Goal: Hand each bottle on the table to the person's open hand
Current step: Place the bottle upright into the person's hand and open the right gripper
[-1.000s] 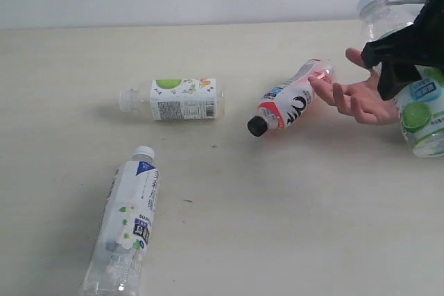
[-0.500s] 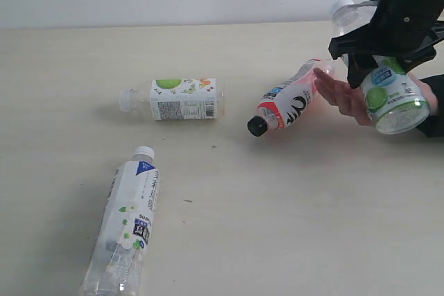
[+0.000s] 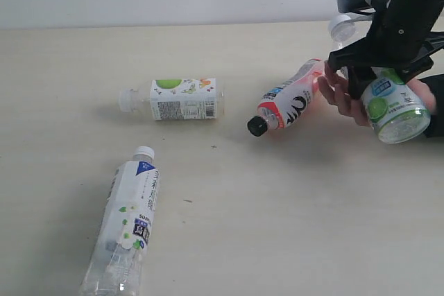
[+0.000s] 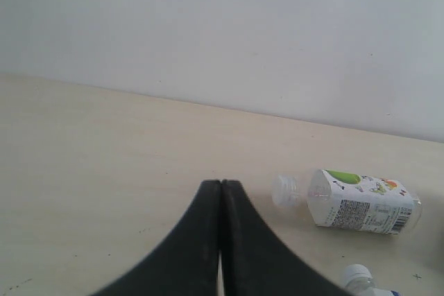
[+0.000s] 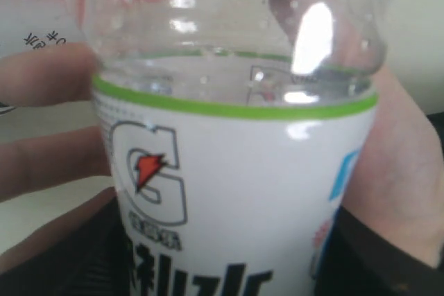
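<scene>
table (image 3: 291, 227) pale beige | black-capped bottle (image 3: 288, 103) red-white label | lime-print bottle (image 3: 393, 106) green-white label

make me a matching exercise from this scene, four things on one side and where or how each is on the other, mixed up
1 black-capped bottle
2 G-logo bottle
3 blue-labelled bottle
4 left hand

A shut, empty
B lying at the lower left of the exterior view
C gripped by the right hand, against the person's hand
D lying, base beside the person's hand

Pairs: 1-D, 2-C, 3-B, 4-A
</scene>
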